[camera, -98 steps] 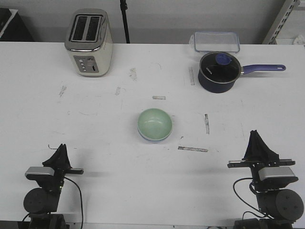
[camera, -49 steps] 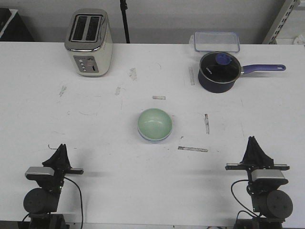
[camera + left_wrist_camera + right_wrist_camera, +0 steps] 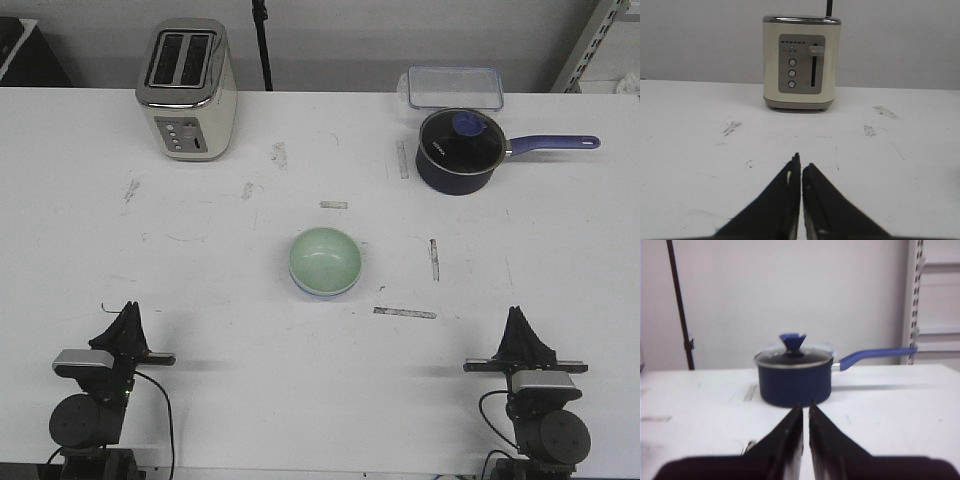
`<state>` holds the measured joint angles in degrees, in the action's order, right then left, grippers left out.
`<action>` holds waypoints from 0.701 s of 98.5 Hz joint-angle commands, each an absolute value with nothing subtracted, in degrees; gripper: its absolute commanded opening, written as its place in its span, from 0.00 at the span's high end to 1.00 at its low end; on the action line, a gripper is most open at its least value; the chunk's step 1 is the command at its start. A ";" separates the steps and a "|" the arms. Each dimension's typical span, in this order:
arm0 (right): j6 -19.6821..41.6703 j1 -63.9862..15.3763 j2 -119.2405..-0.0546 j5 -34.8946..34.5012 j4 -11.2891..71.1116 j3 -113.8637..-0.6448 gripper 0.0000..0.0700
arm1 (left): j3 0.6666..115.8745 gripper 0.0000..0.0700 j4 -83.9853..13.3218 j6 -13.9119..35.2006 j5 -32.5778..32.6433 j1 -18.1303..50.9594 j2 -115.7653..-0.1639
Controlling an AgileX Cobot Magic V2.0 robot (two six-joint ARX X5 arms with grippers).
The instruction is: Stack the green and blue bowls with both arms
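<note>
Sitting mid-table, green bowl (image 3: pixel 325 261) well fwd of both end effectors.

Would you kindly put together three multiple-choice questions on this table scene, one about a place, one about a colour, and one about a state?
1. Where does the toaster stand?
A. far left of the table
B. beside the saucepan
C. between the grippers

2. What colour is the saucepan handle?
A. red
B. purple
C. white

3. How do the bowls lie?
A. side by side
B. green bowl nested in the blue bowl
C. both upside down

Answers:
1. A: the front view shows it at the far left, well away from the saucepan.
2. B: the handle sticking out to the side is purple.
3. B: only a thin blue rim shows beneath the green bowl at the table's middle, while the left gripper and right gripper sit closed near the front edge.
</note>
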<state>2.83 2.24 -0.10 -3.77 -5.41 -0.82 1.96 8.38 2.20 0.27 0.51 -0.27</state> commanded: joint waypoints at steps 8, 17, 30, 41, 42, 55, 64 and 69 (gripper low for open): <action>2.76 2.72 -0.08 -4.36 -6.22 -0.69 0.98 | 0.69 1.00 9.06 1.54 0.45 0.54 -0.19; 2.81 2.70 -0.08 -4.03 -6.31 -0.69 0.98 | 0.69 1.00 9.08 1.54 0.45 0.54 -0.19; 3.22 2.48 -0.08 -3.44 -5.30 -0.69 0.98 | 0.69 1.00 9.06 1.54 0.45 0.54 -0.19; 3.22 2.48 -0.08 -3.40 -4.45 -0.69 0.98 | 0.69 1.00 9.06 1.54 0.45 0.54 -0.19; 3.22 2.48 -0.08 -3.40 -4.43 -0.69 0.98 | 0.69 1.00 9.06 1.54 0.45 0.54 -0.19; 3.20 2.04 -0.08 -2.98 -4.23 -0.69 0.98 | 0.69 1.00 9.08 1.54 0.45 0.54 -0.19; 3.18 1.67 -0.08 -2.98 -4.23 -0.69 0.98 | 0.69 1.00 9.08 1.54 0.45 0.54 -0.19; 3.20 1.67 -0.08 -2.98 -4.25 -0.69 0.98 | 0.69 1.00 9.06 1.54 0.45 0.54 -0.19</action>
